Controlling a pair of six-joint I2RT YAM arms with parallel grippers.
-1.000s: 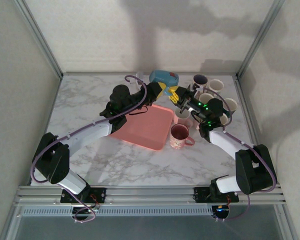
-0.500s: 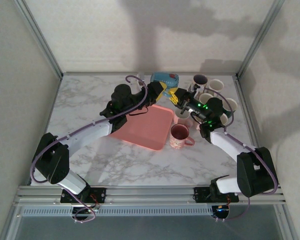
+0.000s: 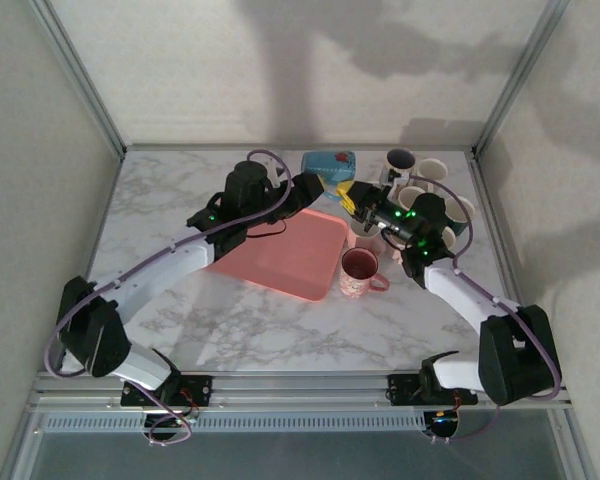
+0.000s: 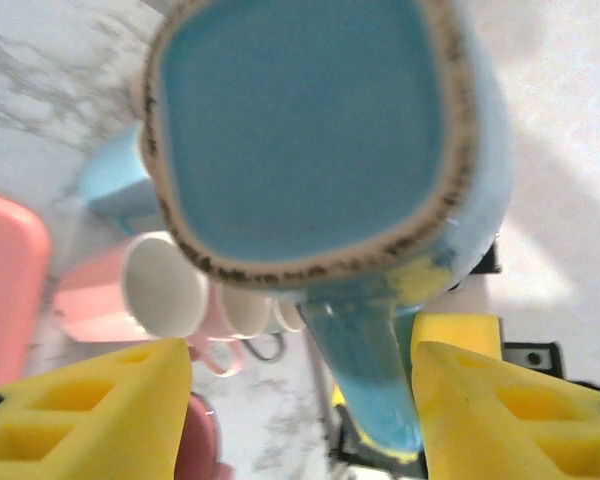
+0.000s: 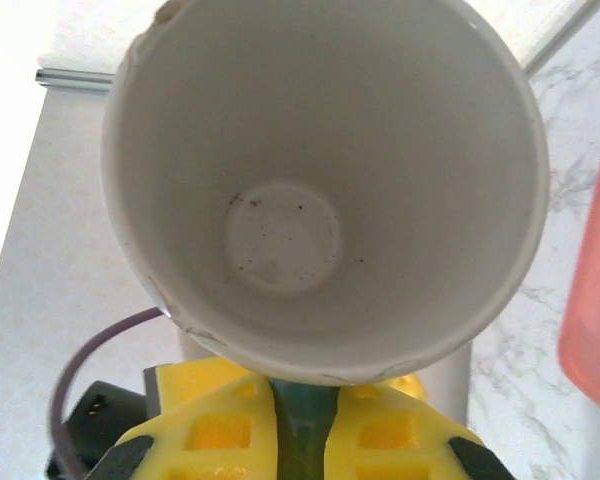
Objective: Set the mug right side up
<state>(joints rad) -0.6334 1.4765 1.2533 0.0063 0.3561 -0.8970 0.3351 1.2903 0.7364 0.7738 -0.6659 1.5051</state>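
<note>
"Mug (image 3: 330, 162) first. Where is the blue one?" asks Mia.

"Over the back of the surface (image 3: 160, 210), between the two claws," says Ben. "It is held sideways. The right claw (image 5: 305, 400) is pinched tight on its handle (image 4: 365, 380)."

"What changed?"

"The left claw (image 4: 300, 385) was shut a moment ago. Now its fingers (image 4: 90, 400) stand apart and hold nothing. So the right claw must likely tip it upright alone."

"Does it touch the surface?"

"No. The right claw holds it well above the surface."

Blue mug (image 3: 329, 160), white inside, tipped sideways nr back of table (image 3: 150, 200).
</note>
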